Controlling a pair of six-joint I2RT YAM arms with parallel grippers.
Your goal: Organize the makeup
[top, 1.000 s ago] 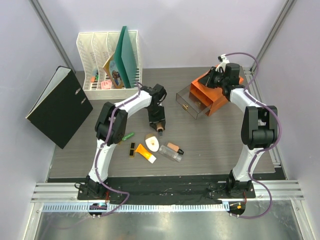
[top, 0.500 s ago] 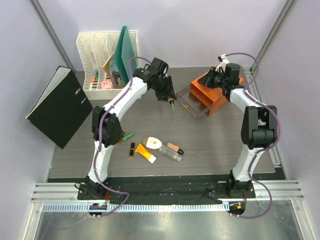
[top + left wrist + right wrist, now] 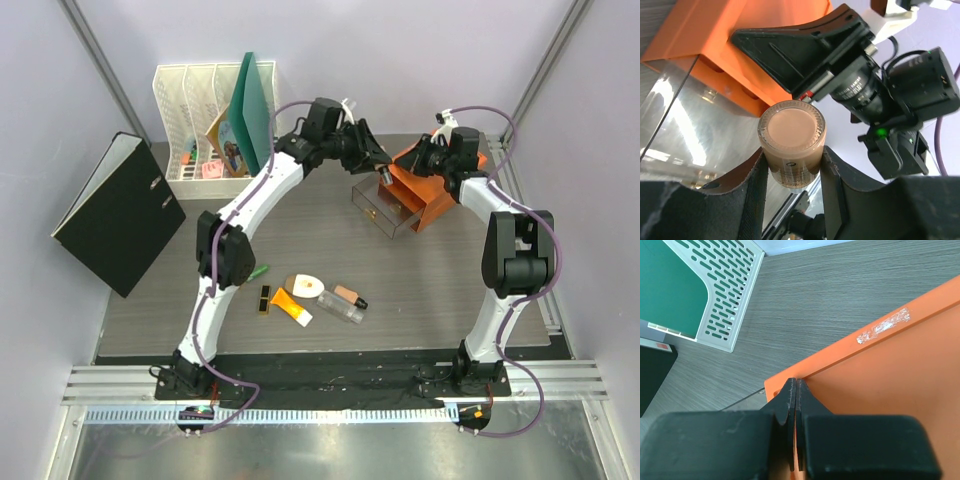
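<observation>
My left gripper (image 3: 377,170) is shut on a peach bottle (image 3: 792,136), its base toward the wrist camera, held above the open clear drawer (image 3: 385,207) of the orange drawer box (image 3: 432,192). My right gripper (image 3: 794,386) is shut with nothing in it, its tips resting on the box's top near the corner; it also shows as the right gripper (image 3: 427,157). On the table in front lie a green tube (image 3: 258,271), a black-gold lipstick (image 3: 265,299), an orange white-capped tube (image 3: 291,306), a white oval compact (image 3: 306,285), a second peach bottle (image 3: 349,296) and a clear bottle (image 3: 342,312).
A white file rack (image 3: 195,120) with a green folder (image 3: 254,112) stands at the back left. A black binder (image 3: 118,212) leans at the left wall. The right arm's wrist (image 3: 875,85) hangs close beside the held bottle.
My left arm has carried the peach bottle from the middle of the table up and right to the drawer. The right arm has not moved.
</observation>
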